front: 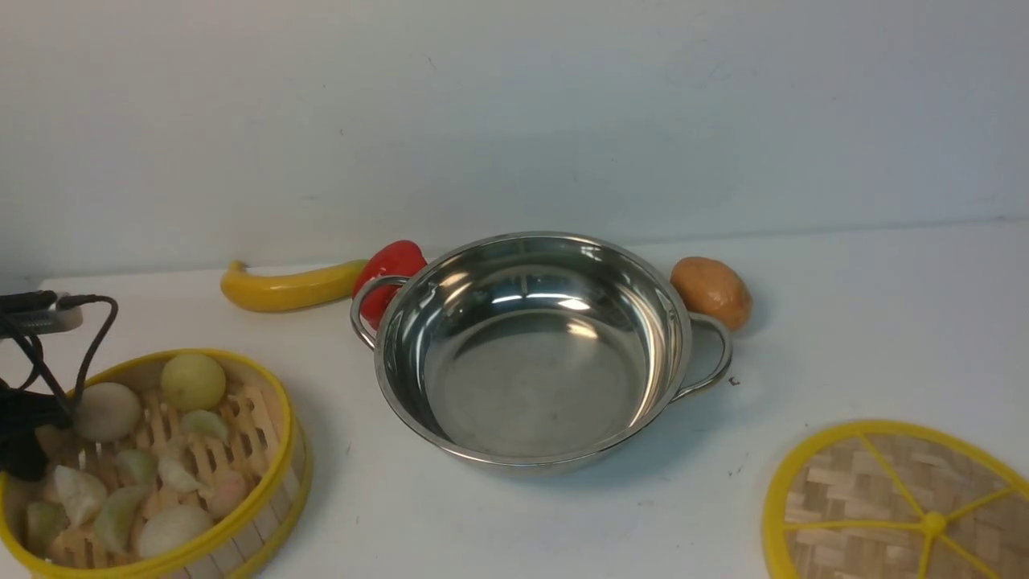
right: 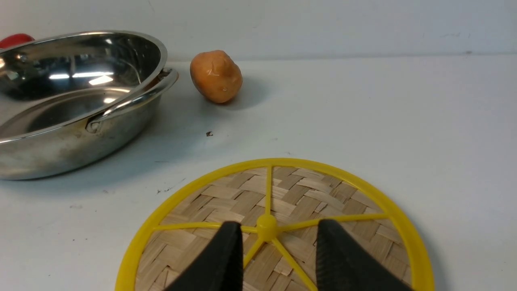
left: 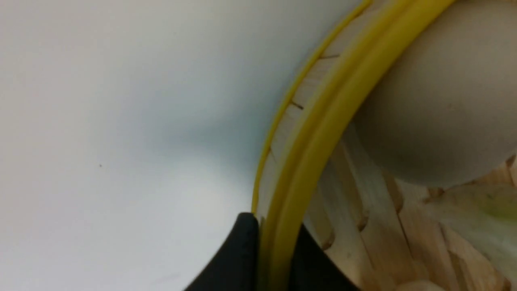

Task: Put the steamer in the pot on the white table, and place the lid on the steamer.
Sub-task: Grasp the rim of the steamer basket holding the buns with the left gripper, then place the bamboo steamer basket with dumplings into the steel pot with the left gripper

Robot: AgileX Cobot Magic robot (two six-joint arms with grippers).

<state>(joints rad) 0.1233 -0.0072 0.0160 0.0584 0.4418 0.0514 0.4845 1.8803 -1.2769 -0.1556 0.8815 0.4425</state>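
The steamer (front: 233,438), a bamboo-slat basket with yellow rims holding pale buns and dumplings, stands on the white table (front: 868,322) at the front left. My left gripper (left: 276,224) is shut on its rim (left: 323,121), one black finger (left: 240,254) outside and one inside. The shiny steel pot (front: 530,362) stands empty in the middle. The woven lid (front: 876,490) with yellow spokes lies flat at the front right. My right gripper (right: 278,226) is part open well above the table, its fingers short of the lid's centre knob (right: 266,222).
A yellow banana (front: 289,288) and a red pepper (front: 391,265) lie behind the pot's left handle. A brown potato (front: 711,291) sits by its right handle. A white wall rises behind the table. Black cables (front: 48,354) hang at the far left.
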